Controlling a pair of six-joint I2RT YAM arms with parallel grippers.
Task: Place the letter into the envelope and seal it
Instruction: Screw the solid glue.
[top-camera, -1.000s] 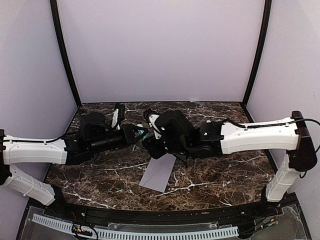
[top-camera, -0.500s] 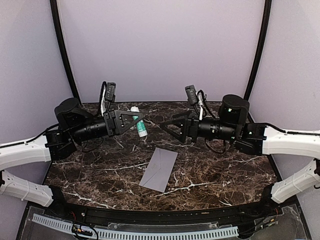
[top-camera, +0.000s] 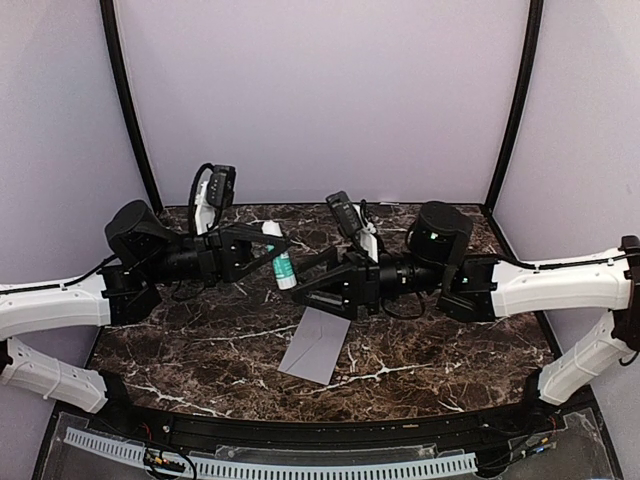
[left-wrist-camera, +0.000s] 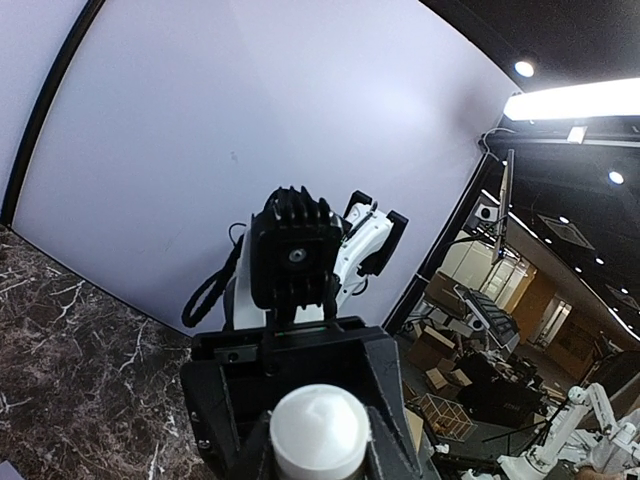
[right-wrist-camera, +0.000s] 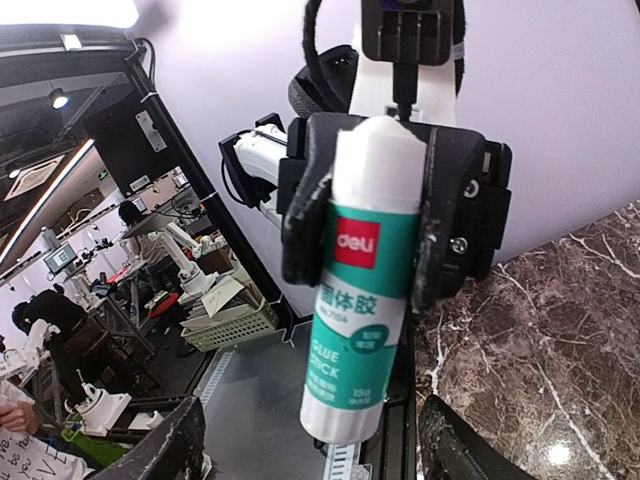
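Glue stick (top-camera: 279, 262) (white, green label) sits clamped in the left gripper (top-camera: 275, 248) above the middle of the worktop (top-camera: 200, 350). The right gripper (top-camera: 300, 285) faces it, spread wide. The envelope (top-camera: 320, 345) lies flat by the near edge's middle.

A white-and-green plastic glue stick (top-camera: 280, 262) sits up off the surface, at about eleven o'clock from the table's middle. Seen from the right wrist (right-wrist-camera: 358, 290), its white cap points to twelve and its base to six, and the green label reads "GLUE STICK" under a red "deli" patch. The dark brown marble-patterned tabletop (top-camera: 200, 345) has white veins. Pale lavender walls (top-camera: 320, 100) stand on three sides, and a white slotted strip (top-camera: 300, 468) runs along the six o'clock edge.
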